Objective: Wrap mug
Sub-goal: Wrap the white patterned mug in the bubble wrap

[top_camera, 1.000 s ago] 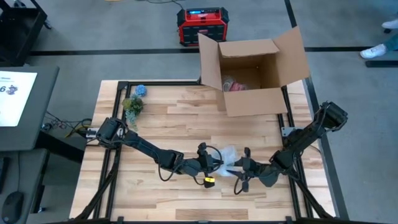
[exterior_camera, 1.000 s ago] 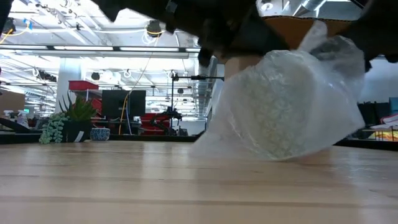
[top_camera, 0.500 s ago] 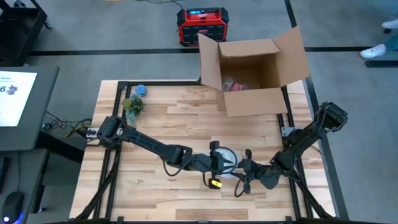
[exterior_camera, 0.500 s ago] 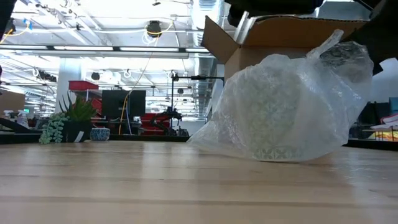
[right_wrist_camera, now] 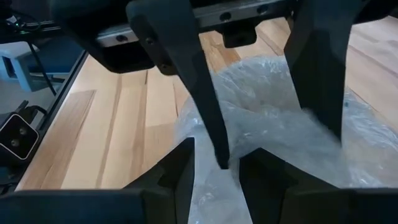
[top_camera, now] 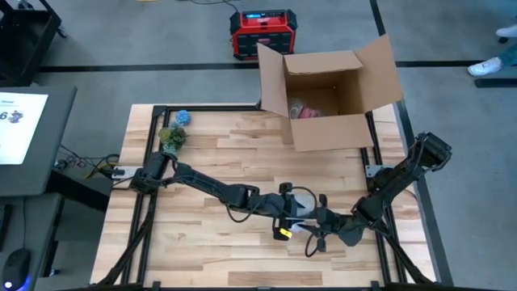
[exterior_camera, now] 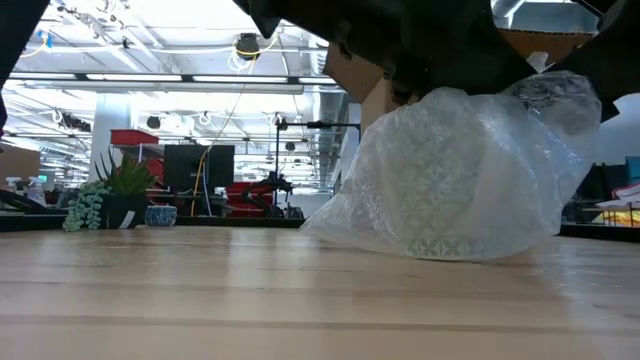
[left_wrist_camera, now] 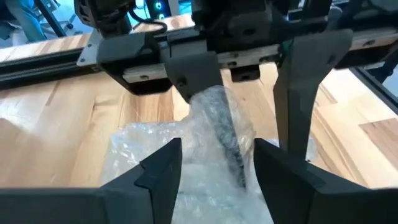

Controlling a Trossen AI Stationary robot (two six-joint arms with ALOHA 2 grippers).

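While both arms meet over the front part of the wooden tabletop, the scene reads so:

Bundle: a mug wrapped in bubble wrap sits on the tabletop, toward the front and a little right of the middle; the mug itself is hidden under the plastic.

Left hand: it reaches in from the left and is over the bundle. In the left wrist view its fingers stand moderately apart, with a twisted ridge of the wrap between them; I cannot tell if they press it.

Right hand: it comes from the right side and meets the bundle at its right edge. In the right wrist view its two fingers are narrow, and a fold of the wrap sits in the gap; a real grip is not clear.

Cardboard box: open, flaps up, at the back right edge of the tabletop, well apart from the bundle.

Small plant: at the back left of the tabletop, with a small blue object just behind it.

Red device: on the floor behind the tabletop.
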